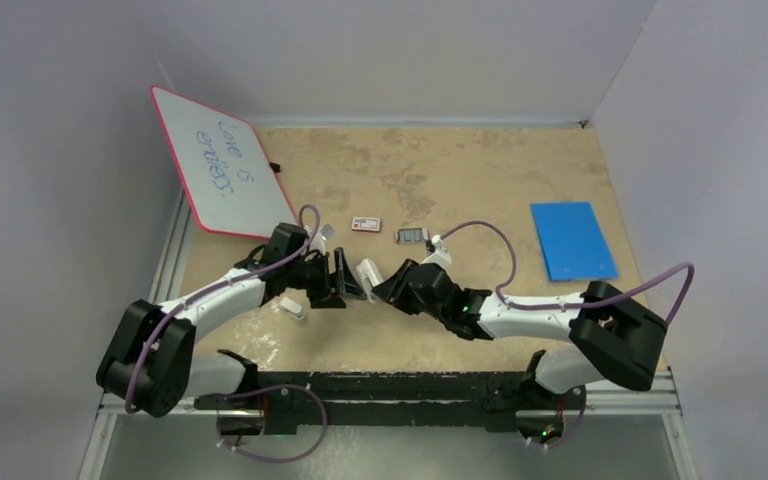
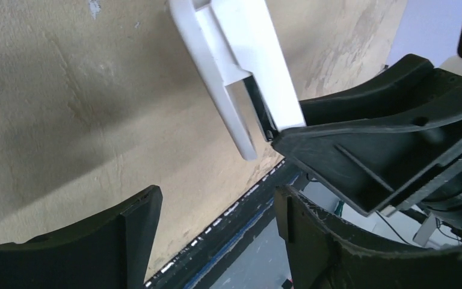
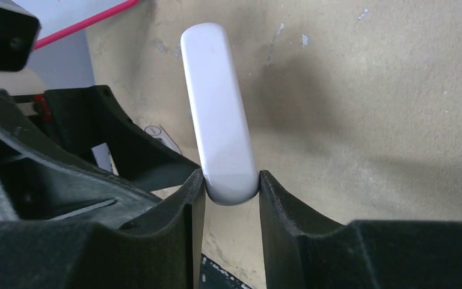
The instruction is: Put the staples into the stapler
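The white stapler [image 1: 368, 275] is held above the table between the two arms. My right gripper [image 3: 231, 186] is shut on its rounded end, and the stapler's body [image 3: 218, 114] sticks out away from the wrist. In the left wrist view the stapler [image 2: 240, 72] shows its two white bars partly apart, with the right gripper's black finger [image 2: 385, 138] clamped on it. My left gripper [image 2: 216, 211] is open just beside the stapler, nothing between its fingers. The staples [image 1: 412, 236], a small dark grey block, lie on the table behind the grippers.
A small red-and-white box [image 1: 365, 223] lies left of the staples. A blue pad [image 1: 572, 240] is at the right, and a whiteboard [image 1: 222, 175] leans at the back left. A small white piece [image 1: 293, 308] lies under the left arm. The table's front rail [image 2: 240, 205] is close below.
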Tool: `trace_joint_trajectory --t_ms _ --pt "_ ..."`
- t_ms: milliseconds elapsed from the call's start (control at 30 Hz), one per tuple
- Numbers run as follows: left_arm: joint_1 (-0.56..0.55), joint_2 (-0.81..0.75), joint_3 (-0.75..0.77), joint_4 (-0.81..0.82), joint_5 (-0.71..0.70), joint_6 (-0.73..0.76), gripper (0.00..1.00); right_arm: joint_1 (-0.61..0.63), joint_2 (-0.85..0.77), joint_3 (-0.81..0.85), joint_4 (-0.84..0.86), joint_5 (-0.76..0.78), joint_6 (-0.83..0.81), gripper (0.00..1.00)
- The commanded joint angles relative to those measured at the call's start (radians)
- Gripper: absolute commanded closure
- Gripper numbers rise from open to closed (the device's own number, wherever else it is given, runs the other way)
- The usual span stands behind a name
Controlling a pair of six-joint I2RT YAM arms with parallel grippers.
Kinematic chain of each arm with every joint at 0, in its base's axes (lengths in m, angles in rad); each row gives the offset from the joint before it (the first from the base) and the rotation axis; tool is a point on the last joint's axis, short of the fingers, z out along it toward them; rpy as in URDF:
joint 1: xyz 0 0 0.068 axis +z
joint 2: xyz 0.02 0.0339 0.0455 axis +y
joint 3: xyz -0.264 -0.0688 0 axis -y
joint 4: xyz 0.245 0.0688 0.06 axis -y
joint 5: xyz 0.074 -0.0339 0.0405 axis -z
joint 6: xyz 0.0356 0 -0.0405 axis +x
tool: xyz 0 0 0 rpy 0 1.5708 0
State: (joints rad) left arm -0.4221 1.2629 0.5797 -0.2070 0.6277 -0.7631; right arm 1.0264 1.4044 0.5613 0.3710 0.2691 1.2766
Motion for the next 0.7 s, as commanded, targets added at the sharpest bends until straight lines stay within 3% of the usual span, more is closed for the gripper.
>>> trace_joint_trajectory --t_ms 0,100,333,500,667 --pt "-0.010 0.017 -0.048 0.243 0.044 -0.082 0.38 -0.005 -0.043 -0.021 0.091 0.002 0.072 0.79" --pt "-0.012 0.017 -0.055 0.260 0.032 -0.089 0.45 -0.006 -0.051 -0.031 0.104 0.001 0.074 0.79" --pt "-0.023 0.071 -0.072 0.337 0.038 -0.147 0.45 -0.005 -0.035 -0.031 0.141 -0.034 0.089 0.80" --pt "-0.030 0.091 -0.083 0.368 -0.015 -0.184 0.57 -0.005 -0.047 -0.042 0.154 -0.040 0.093 0.80" --pt "-0.042 0.126 -0.088 0.388 -0.019 -0.202 0.61 -0.006 -0.033 -0.051 0.183 -0.057 0.104 0.80"
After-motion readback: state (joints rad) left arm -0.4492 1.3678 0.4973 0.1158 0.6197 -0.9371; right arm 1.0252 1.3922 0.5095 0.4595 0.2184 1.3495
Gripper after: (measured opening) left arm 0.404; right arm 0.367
